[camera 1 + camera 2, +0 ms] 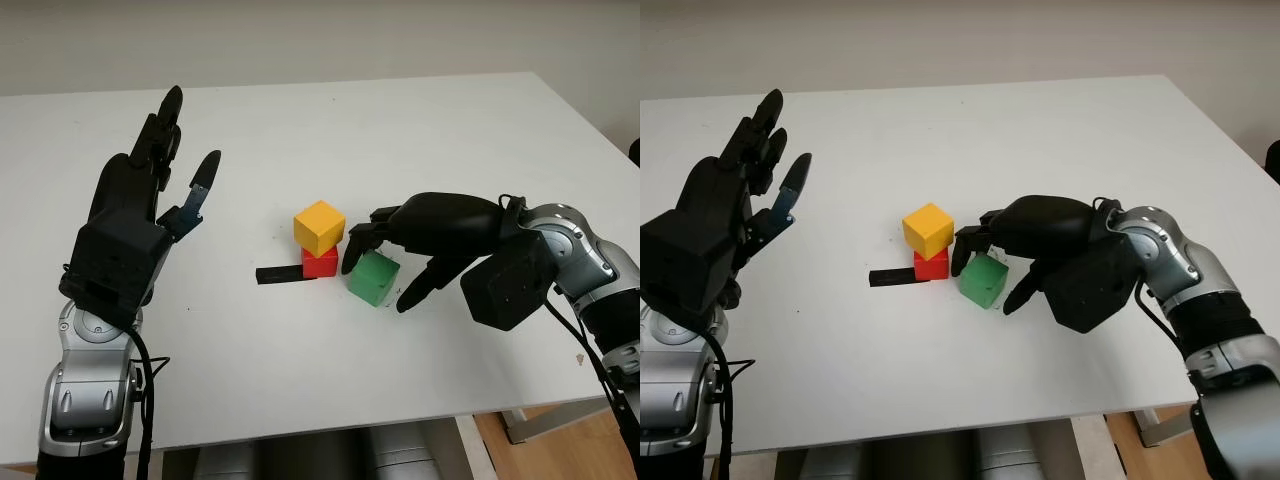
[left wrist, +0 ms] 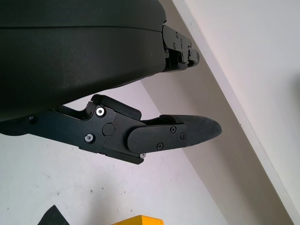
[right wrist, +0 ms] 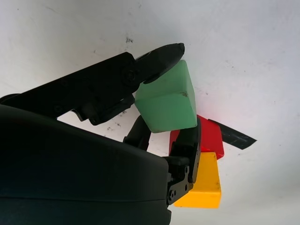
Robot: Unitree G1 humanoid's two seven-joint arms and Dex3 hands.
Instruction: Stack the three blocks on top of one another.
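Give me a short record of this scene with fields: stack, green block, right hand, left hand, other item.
stack: yellow block sits on red block, on the white table
green block: on the table beside the stack, not stacked yet
right hand: fingers around the green block
left hand: open, raised at the left of the table
other item: black strip by the red block

Both arms are silver-grey metal with rounded joint housings and black cables running alongside. The left hand (image 1: 130,225) is a boxy matte-black shell whose segmented fingers end in slim tapered tips; behind its thumb (image 2: 173,136) small silver screws stud the hinged links. The right hand (image 1: 1040,245) has a smooth domed black shell behind its fingers.
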